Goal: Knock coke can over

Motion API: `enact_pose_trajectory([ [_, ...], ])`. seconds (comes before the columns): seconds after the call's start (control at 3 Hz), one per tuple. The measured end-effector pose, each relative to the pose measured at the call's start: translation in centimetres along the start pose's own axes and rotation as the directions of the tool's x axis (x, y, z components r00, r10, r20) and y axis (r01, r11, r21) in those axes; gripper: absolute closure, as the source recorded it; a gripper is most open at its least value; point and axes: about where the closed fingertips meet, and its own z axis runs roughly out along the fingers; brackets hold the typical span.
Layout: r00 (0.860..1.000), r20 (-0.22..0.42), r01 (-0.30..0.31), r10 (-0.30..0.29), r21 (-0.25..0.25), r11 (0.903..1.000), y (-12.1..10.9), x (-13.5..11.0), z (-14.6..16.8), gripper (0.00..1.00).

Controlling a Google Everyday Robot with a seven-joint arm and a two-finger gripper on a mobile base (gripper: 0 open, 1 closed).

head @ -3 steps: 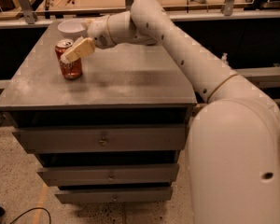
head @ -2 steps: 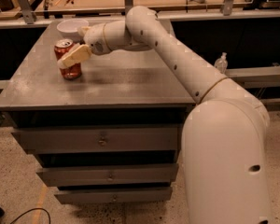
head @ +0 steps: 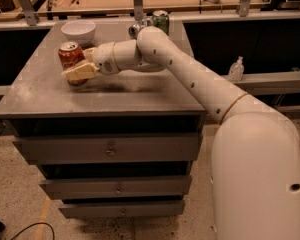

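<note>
The red coke can (head: 71, 58) stands on the left part of the grey cabinet top (head: 135, 91), leaning slightly left. My gripper (head: 85, 63) is at the can's right side, reaching in from the right. One cream finger (head: 80, 72) lies across the can's lower front. The other finger (head: 89, 53) sits behind its right edge. The fingers are spread apart and the can is partly between them.
A white bowl (head: 78, 31) stands just behind the coke can. A green can (head: 161, 20) and a silver can (head: 135, 30) sit at the back of the top, behind my arm. The cabinet's left edge is close to the can. A clear bottle (head: 236, 69) stands on a ledge at the right.
The gripper has moved down beside the coke can and begun closing. The can still stands, now leaning slightly left.
</note>
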Motion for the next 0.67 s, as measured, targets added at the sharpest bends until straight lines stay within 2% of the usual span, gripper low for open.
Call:
enact_pose_trajectory([
  [0.33,0.999,-0.031,0.027,-0.026,0.047,0.9985,0.0,-0.6,-2.4,0.64],
  [0.67,0.983,-0.162,0.097,-0.082,0.083,0.9918,0.5,-3.7,-4.8,0.87],
])
